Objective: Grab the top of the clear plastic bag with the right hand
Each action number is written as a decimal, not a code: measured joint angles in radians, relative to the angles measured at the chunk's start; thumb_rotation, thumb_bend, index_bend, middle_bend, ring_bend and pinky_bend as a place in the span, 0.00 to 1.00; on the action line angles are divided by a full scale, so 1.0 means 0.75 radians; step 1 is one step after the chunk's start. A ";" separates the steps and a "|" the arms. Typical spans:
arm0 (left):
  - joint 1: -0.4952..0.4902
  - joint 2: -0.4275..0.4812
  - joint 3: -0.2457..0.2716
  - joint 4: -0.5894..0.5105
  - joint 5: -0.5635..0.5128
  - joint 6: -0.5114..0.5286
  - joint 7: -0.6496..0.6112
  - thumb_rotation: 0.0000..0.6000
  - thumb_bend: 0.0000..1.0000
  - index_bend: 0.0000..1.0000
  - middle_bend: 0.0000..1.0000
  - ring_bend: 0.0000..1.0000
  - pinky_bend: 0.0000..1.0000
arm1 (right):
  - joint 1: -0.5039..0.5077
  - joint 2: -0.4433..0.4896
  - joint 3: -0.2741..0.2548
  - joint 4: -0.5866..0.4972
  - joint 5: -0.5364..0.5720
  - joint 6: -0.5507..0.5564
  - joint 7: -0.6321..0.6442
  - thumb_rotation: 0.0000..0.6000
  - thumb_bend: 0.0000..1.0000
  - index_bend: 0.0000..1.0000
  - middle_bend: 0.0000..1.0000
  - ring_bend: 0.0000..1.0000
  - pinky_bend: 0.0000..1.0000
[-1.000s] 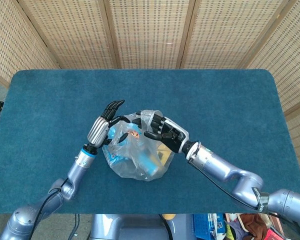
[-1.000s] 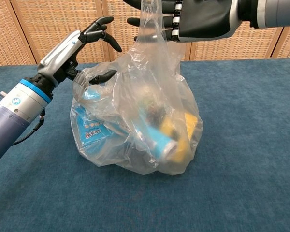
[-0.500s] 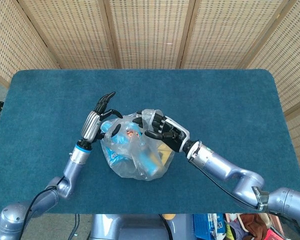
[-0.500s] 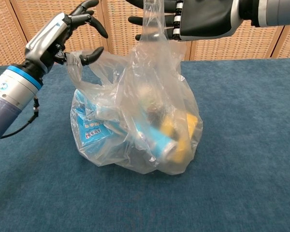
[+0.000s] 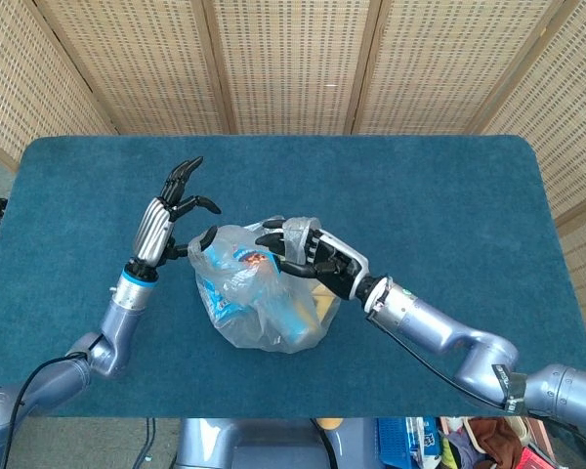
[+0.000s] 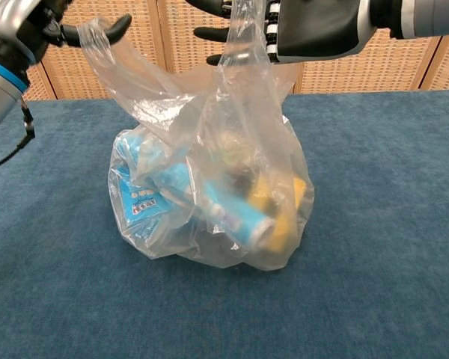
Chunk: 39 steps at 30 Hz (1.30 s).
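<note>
Right hand (image 6: 314, 30): black and silver, it holds the gathered top of the clear plastic bag (image 6: 209, 187) above the load.
Left hand (image 5: 166, 220): fingers spread, thumb alone hooks one bag corner.
Bag: sits on the blue felt table (image 5: 449, 195), middle.
Inside: blue packets, yellow item.

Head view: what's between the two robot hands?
The gathered upper part of the clear plastic bag spans the gap: the left robot hand holds one edge, the right robot hand the top. Chest view shows the film stretched between them.
</note>
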 measured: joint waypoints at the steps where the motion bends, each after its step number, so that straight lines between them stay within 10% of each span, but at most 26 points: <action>1: 0.000 0.016 -0.003 -0.022 0.005 0.007 0.007 1.00 0.41 0.44 0.00 0.00 0.00 | 0.003 0.002 -0.003 0.000 0.000 0.000 -0.005 1.00 0.28 0.22 0.31 0.15 0.00; 22: -0.031 0.272 -0.094 -0.474 -0.001 -0.036 0.301 1.00 0.38 0.41 0.00 0.00 0.00 | 0.090 -0.039 -0.035 -0.037 0.083 -0.015 -0.105 1.00 0.28 0.23 0.31 0.15 0.00; 39: -0.058 0.247 -0.118 -0.573 -0.050 -0.133 0.384 1.00 0.38 0.40 0.00 0.00 0.00 | 0.117 -0.131 0.014 -0.012 0.207 -0.004 -0.127 1.00 0.28 0.22 0.30 0.11 0.00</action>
